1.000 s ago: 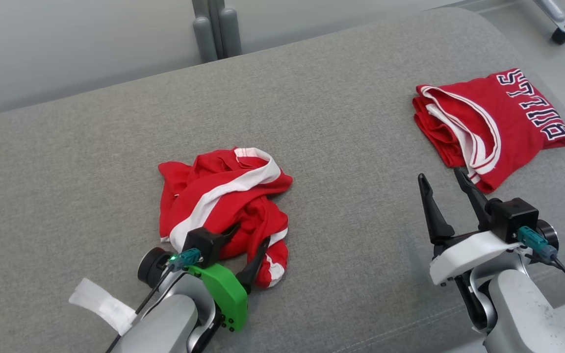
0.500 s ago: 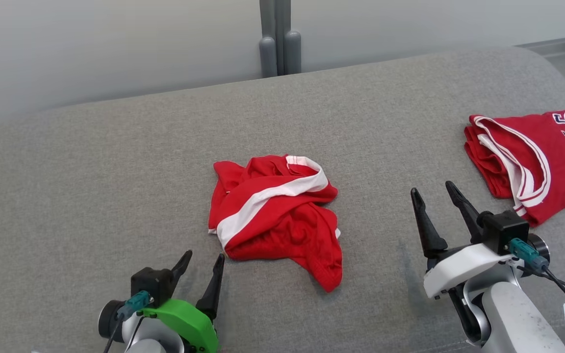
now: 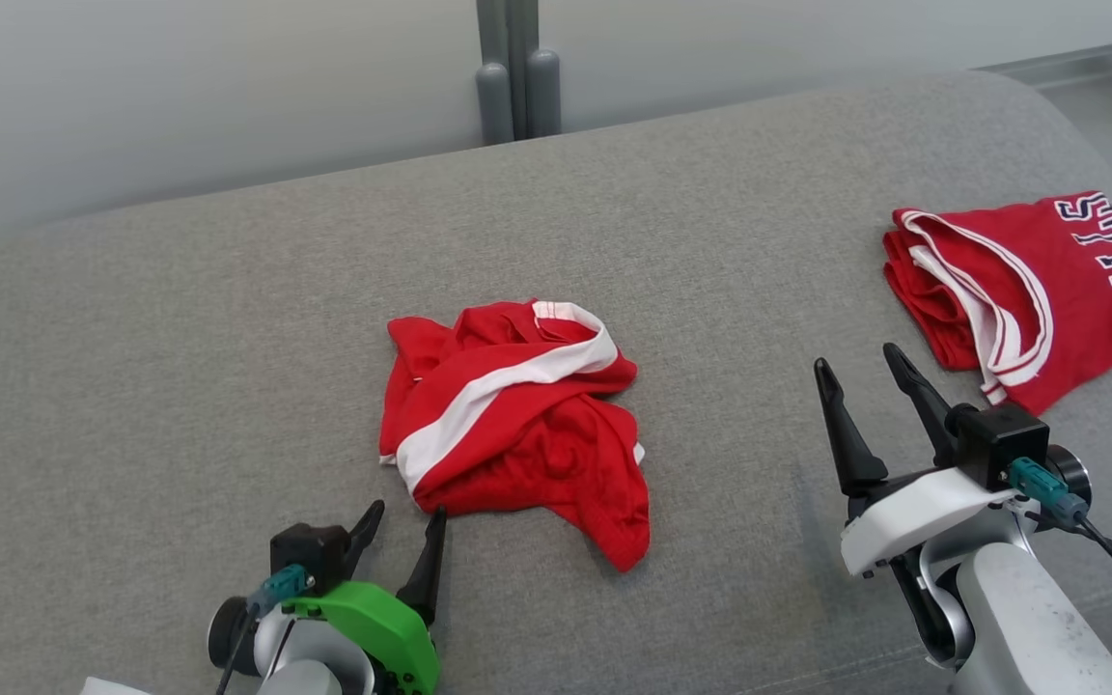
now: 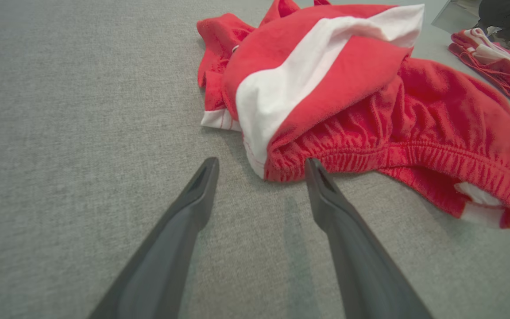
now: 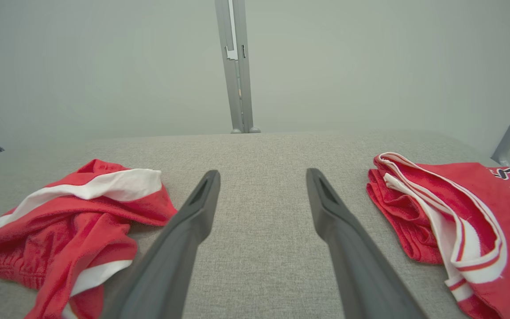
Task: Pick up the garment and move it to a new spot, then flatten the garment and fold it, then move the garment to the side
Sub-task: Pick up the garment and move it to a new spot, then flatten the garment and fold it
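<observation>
Nearest the robot, at the lower left of the head view, the left gripper (image 3: 408,509) sits low over the grey padded surface (image 3: 180,338) with its two dark fingers spread wide and nothing between them. In the left wrist view one fingertip lies just beside the gathered elastic edge of the crumpled red garment (image 3: 508,425). Whether it touches the cloth cannot be told. At the lower right, the right gripper (image 3: 856,357) is raised above the padding, its jaws equally wide apart and empty, with its fingers pointing away from the robot toward the far edge. The garment lies loose in a heap near the middle of the surface, just beyond the left gripper and well apart from the right one. A broad white stripe runs diagonally across its top, and one red corner trails toward the robot. Further away on the right lies a folded red jersey (image 3: 1029,280) with white-trimmed edges and dark lettering, near the right gripper's fingertips but apart from them. Beyond the rounded far edge of the padding, a grey post (image 3: 514,72) stands upright against a pale wall (image 3: 228,87).
</observation>
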